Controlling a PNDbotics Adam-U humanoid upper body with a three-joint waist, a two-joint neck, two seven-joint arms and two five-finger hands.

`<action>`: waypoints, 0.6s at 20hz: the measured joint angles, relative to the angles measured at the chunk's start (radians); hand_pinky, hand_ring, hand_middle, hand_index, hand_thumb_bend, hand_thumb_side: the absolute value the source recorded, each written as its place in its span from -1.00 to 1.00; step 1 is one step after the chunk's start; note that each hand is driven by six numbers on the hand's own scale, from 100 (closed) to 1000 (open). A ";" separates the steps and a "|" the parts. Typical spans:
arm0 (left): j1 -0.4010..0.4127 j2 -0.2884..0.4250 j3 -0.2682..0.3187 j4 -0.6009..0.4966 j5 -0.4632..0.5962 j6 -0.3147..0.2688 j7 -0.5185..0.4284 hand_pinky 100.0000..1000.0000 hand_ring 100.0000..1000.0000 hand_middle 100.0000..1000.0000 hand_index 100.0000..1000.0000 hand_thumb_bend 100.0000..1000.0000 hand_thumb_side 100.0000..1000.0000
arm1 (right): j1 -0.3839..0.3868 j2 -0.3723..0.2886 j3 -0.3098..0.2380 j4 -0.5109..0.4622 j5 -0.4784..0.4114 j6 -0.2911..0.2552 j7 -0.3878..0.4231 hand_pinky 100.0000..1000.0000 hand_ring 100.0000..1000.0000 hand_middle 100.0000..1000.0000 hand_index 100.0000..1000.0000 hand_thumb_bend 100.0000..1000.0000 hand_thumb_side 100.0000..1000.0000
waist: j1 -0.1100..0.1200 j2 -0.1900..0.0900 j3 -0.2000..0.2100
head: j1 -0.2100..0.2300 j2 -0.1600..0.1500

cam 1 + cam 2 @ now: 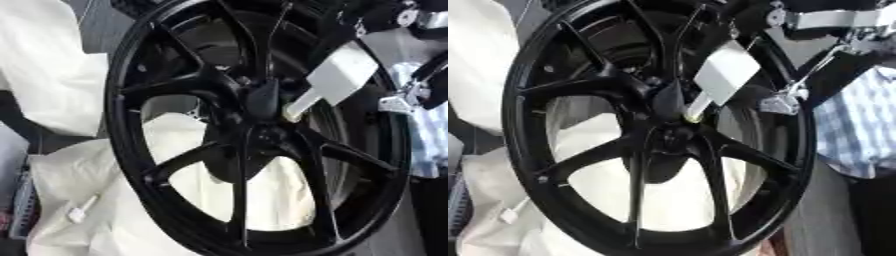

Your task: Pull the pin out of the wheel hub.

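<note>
At the left lies white cloth point(61, 70). The black wheel point(131, 140) lies flat. I see the white pin point(337, 80) sticking out just beside its hub point(262, 125). My right hand point(833, 22) shows at the upper right; whether its fingers grasp anything, I cannot tell. I would pull straight along the pin, without twisting.

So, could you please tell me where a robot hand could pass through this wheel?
The open windows between spokes in the lower half of the black wheel are free, bordered by the rim and backed by white cloth. Around the hub it is crowded: the white pin sticks out there, with robot arm parts at upper right.
</note>
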State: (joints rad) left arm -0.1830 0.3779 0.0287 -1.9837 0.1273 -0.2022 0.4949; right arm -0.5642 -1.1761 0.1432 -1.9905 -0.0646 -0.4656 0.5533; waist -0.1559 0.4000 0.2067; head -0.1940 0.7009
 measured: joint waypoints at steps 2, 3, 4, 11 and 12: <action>0.004 0.000 0.000 0.000 0.000 -0.001 0.001 0.63 0.28 0.15 0.56 -1.00 0.51 | 0.029 -0.017 -0.033 0.000 -0.034 0.009 -0.018 0.67 0.49 -0.50 -0.38 -1.00 -0.74 | 0.012 0.000 -0.015 | 0.003 0.000; 0.007 0.000 0.001 0.000 0.000 -0.002 0.003 0.63 0.28 0.15 0.56 -1.00 0.50 | 0.048 -0.025 -0.053 0.000 -0.052 0.013 -0.032 0.66 0.49 -0.50 -0.38 -1.00 -0.75 | 0.019 0.000 -0.023 | 0.004 0.000; 0.008 0.000 0.002 0.000 -0.001 -0.004 0.004 0.63 0.28 0.15 0.56 -1.00 0.50 | 0.072 -0.034 -0.076 0.000 -0.067 0.016 -0.048 0.66 0.49 -0.50 -0.38 -1.00 -0.75 | 0.027 0.000 -0.033 | 0.006 0.000; 0.024 0.000 0.014 0.000 -0.009 -0.011 0.020 0.63 0.28 0.15 0.56 -1.00 0.49 | 0.289 -0.071 -0.274 0.007 -0.103 0.071 -0.230 0.66 0.49 -0.52 -0.37 -1.00 -0.78 | 0.088 0.000 -0.116 | 0.050 0.001; 0.025 0.000 0.016 0.000 -0.011 -0.013 0.022 0.63 0.28 0.15 0.56 -1.00 0.48 | 0.323 -0.071 -0.302 0.018 -0.099 0.077 -0.256 0.65 0.49 -0.51 -0.37 -1.00 -0.78 | 0.096 0.000 -0.126 | 0.059 0.001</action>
State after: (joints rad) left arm -0.1575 0.3778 0.0443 -1.9837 0.1162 -0.2150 0.5172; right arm -0.2416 -1.2471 -0.1585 -1.9730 -0.1637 -0.3885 0.2971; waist -0.0595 0.4001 0.0810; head -0.1352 0.7019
